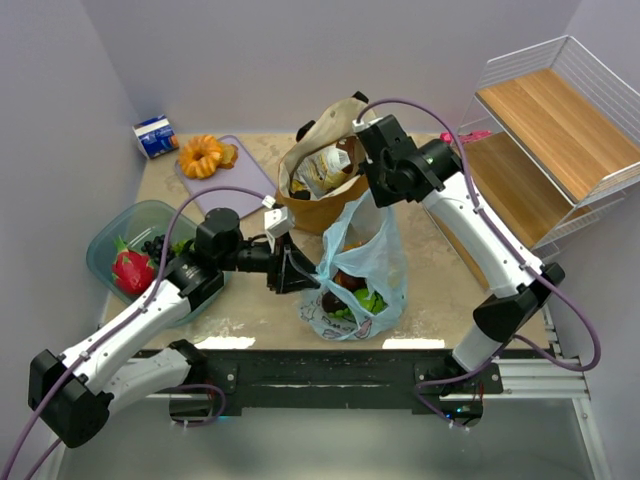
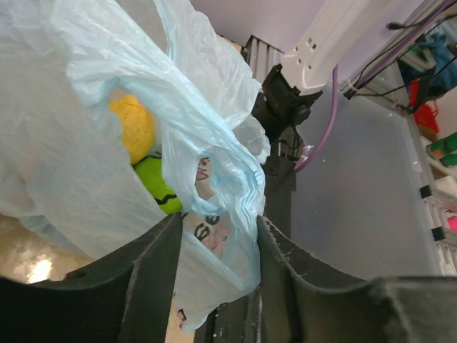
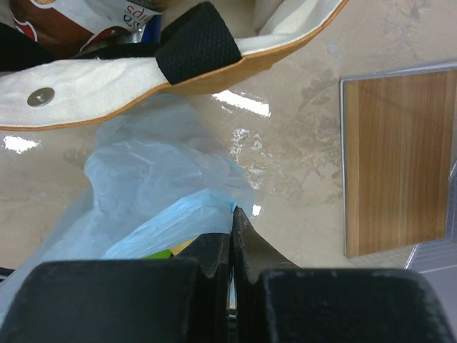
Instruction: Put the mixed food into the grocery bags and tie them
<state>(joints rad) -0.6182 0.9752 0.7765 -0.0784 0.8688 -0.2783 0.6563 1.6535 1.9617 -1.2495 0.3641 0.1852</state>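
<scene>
Plastic bag [image 1: 375, 250] sitting front-centre on the worktop [image 1: 250, 315], fruit [image 1: 366, 300] lying in it. Tote [image 1: 318, 210] standing just behind it, packets [image 1: 325, 170] sitting inside. Tub [image 1: 105, 235] lying left of the bag, board [image 1: 240, 185] with pastry [image 1: 203, 156] lying behind the tub, carton [image 1: 156, 137] sitting in the far-left corner. Rack [image 1: 545, 120] standing at the right.

Teal tub [image 1: 103, 243] holding pink dragon fruit [image 1: 133, 272], lilac mat [image 1: 240, 176], wire shelf [image 1: 548, 112], small carton [image 1: 156, 137]

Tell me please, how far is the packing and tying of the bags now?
Done: fruit sits in the blue plastic bag, snack packets in the tote. In hand: the right gripper pinches one bag handle, the left gripper straddles the other, jaws apart. Remaining: no knot yet on either bag.
</scene>
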